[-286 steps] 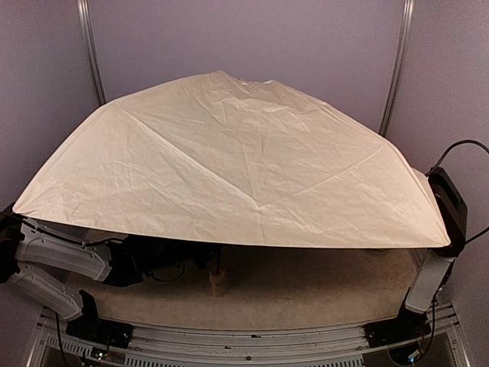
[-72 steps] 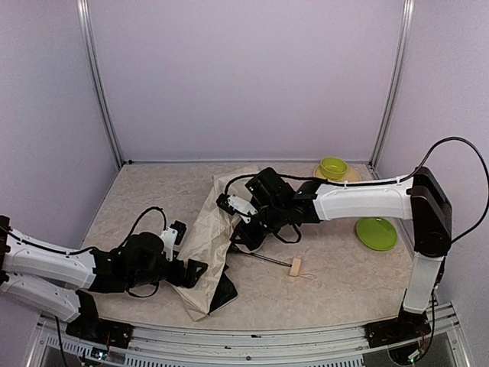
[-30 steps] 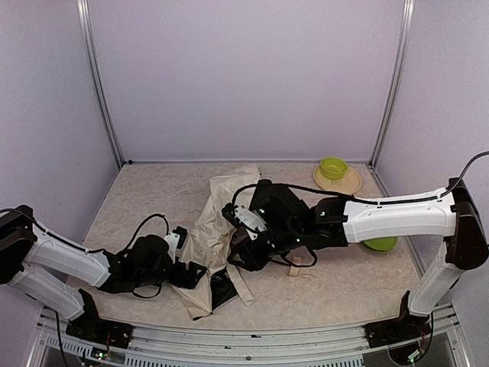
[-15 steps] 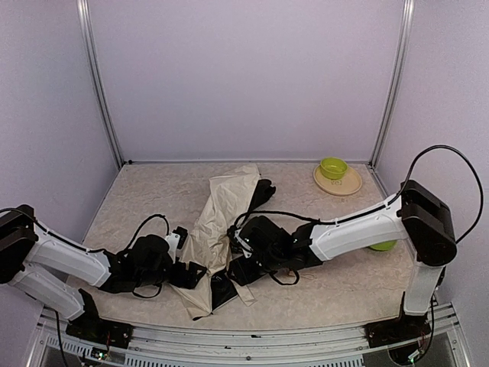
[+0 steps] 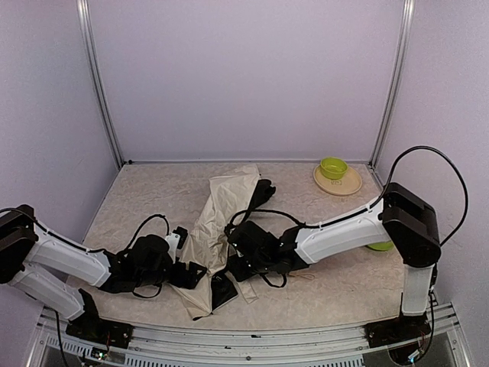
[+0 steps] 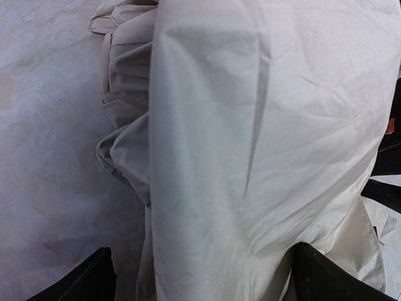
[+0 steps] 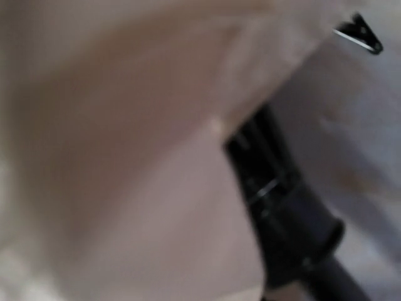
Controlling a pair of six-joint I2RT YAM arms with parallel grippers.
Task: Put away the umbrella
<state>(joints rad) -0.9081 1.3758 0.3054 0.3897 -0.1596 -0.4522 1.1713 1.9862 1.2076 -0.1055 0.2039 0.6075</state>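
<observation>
Umbrella (image 5: 223, 218) collapsed between two grippers.
Left gripper (image 5: 195, 275) spread wide, fabric between its fingers (image 6: 94, 279); right gripper (image 5: 235, 269) hard against folds ahead, jaw state cannot be told.

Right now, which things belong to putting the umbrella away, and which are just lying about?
Job in hand: umbrella, collapsed, cream fabric crumpled.

Lying about: green bowl, sitting on the tan plate at the far right; green plate, largely hidden, right side.
</observation>
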